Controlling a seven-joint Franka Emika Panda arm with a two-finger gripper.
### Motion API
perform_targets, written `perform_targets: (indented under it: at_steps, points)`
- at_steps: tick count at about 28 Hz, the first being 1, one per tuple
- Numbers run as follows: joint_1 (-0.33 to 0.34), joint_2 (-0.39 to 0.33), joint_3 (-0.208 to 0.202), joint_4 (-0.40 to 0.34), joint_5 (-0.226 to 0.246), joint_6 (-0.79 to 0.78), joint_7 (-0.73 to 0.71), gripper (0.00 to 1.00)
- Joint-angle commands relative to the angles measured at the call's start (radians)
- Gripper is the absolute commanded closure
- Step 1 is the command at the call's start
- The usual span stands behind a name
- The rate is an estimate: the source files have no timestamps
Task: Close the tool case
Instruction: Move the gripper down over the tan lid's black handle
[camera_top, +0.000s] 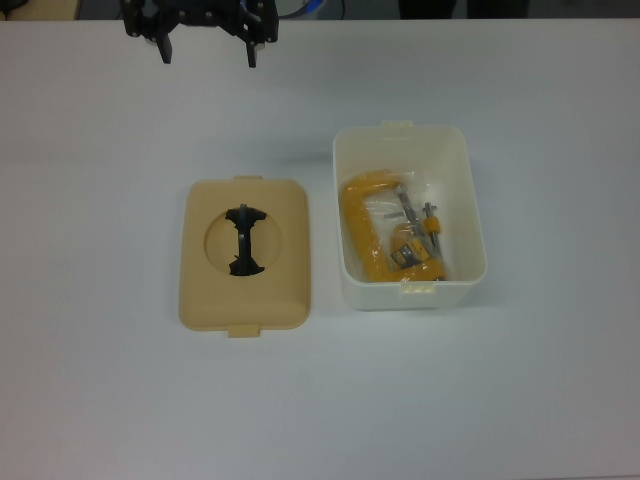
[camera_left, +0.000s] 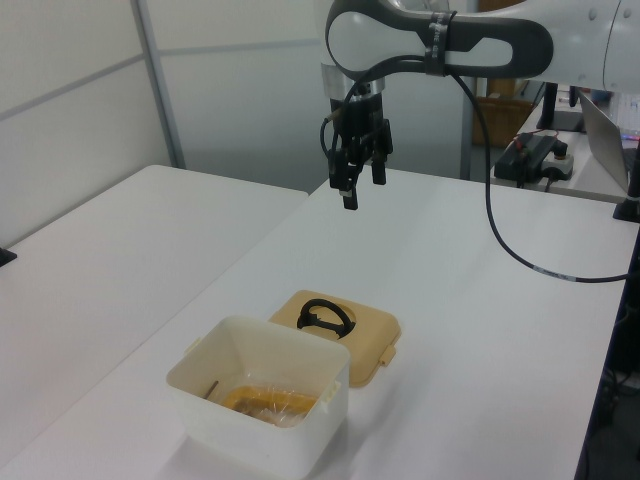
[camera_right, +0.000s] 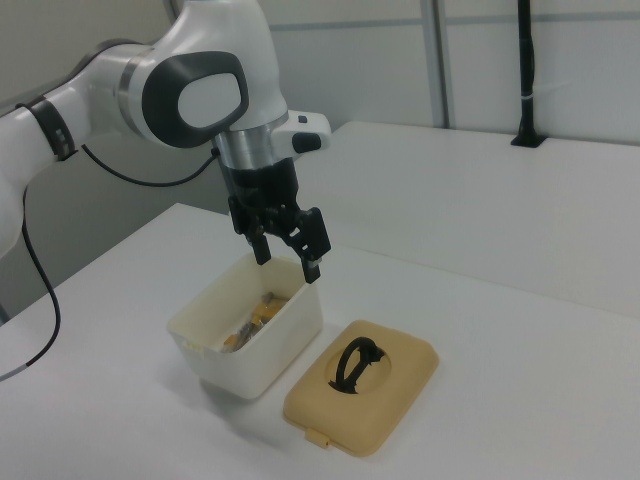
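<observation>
- Going left to right in the top view, the tan lid (camera_top: 246, 257) comes first — it lies flat on the white surface (camera_top: 100, 200), top face up, well clear of the arm.
- The lid's long axis runs from the near edge of the top view towards the far edge; one small tab shows at each short end.
- In its round recess (camera_top: 245, 242) the black handle (camera_top: 244, 241) lies along that same long axis.
- Just beside the lid, on the top view's right, stands the white tub (camera_top: 409, 217) of the tool case, open at the top and upright; a narrow strip of surface shows between the two, so they are apart.
- The tub's long axis is parallel to the lid's, with a latch tab (camera_top: 418, 288) at the near short wall and another at the far one.
- Inside the tub lies a yellow clamp (camera_top: 372, 233), its metal screw towards the top view's right.
- The gripper (camera_top: 208, 52) hangs above the surface at the far edge of the top view, behind the lid — pointing down, its jaws wide apart and holding nothing.
- In the left view the gripper (camera_left: 361, 186) is high over the bare surface, beyond both lid (camera_left: 337, 334) and tub (camera_left: 262, 395).
</observation>
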Motion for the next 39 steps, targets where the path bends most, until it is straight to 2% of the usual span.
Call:
perform_targets:
  at_steps: [1,14,20,24,32,35,39]
  points:
    - [-0.001,-0.012,0.001,-0.024,0.019,0.058,-0.021,0.00]
    - [0.006,0.008,0.003,-0.047,0.021,0.082,-0.032,0.00]
    - [0.011,0.047,0.004,-0.087,0.019,0.193,-0.035,0.00]
    - [0.012,0.060,0.007,-0.147,0.013,0.304,-0.035,0.00]
    - [0.003,0.116,0.052,-0.206,0.004,0.427,-0.011,0.00]
    - [-0.001,0.139,0.072,-0.232,-0.019,0.485,0.000,0.00]
    - [-0.035,0.168,0.111,-0.233,-0.042,0.507,0.026,0.00]
